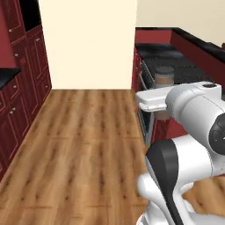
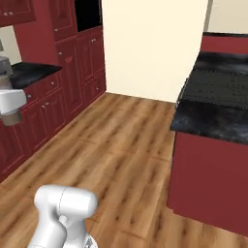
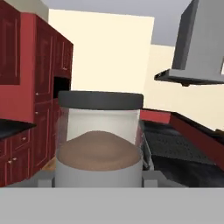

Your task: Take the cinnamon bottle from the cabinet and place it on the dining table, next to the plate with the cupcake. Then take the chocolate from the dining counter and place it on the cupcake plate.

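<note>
Brown cinnamon half-fills the clear jar (image 3: 99,140), dark-lidded, pinched upright in the hand (image 1: 163,103) above the wooden floor (image 1: 83,145). Carrying step: keep the jar level and drive smoothly, swinging clear of the stove (image 1: 180,66).

cinnamon bottle (image 3: 99,140): base cut off at 6 o'clock in the hand view by the grey band; in the left base view (image 1: 164,75) its lower part is hidden behind the white hand; in the right base view (image 2: 6,68) it is cut by the edge at 9 o'clock.
claw (image 3: 99,177): fingertips show on either side of the bottle's base in the hand view, pressed against its sides.
range hood (image 3: 197,48): cut off at 12 and 3 o'clock in the hand view.
stove (image 1: 176,66): partly hidden by the arm in the left base view.
arm (image 1: 193,132): cut off at 3 and 6 o'clock.
</note>
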